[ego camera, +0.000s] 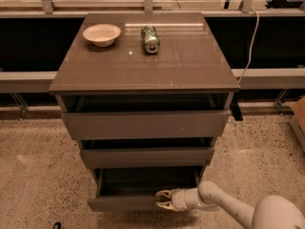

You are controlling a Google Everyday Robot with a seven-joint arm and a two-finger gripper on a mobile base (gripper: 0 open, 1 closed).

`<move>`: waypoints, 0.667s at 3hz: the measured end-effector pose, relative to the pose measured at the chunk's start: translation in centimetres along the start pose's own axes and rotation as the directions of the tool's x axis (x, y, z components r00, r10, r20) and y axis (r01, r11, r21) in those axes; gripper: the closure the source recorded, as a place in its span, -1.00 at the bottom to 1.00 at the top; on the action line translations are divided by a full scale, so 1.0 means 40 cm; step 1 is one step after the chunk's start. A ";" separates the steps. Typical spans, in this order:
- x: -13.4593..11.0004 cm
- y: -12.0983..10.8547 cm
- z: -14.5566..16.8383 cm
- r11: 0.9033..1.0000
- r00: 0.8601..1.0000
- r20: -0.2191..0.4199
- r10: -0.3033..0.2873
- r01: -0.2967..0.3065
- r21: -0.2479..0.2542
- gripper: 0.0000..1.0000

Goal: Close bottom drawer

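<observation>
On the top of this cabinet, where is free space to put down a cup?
The cabinet top is bare across its front half and right of the can. Its back left is crowded by the bowl and can. The gripper sits at the bottom drawer front.

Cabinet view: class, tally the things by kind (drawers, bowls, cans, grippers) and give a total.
Drawers: 3 (top drawer, middle drawer, bottom drawer pulled out)
Bowls: 1 (white bowl)
Cans: 1 (green can on its side)
Grippers: 1 (gripper at the bottom drawer's front)
Total: 6
</observation>
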State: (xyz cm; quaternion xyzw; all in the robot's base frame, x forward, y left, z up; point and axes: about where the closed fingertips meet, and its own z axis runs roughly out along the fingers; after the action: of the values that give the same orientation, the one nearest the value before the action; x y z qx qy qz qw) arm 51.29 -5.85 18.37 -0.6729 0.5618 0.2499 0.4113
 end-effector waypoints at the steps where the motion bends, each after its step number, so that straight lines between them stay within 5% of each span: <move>1: -0.001 0.000 -0.001 1.000 1.000 0.000 0.000 0.000 0.000 -1.00; 2: -0.039 -0.006 -0.009 0.998 0.995 0.069 -0.066 0.066 0.007 -1.00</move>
State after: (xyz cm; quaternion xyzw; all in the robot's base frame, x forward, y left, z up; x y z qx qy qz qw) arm 51.09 -5.28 19.87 -0.6810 0.5253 0.2581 0.4400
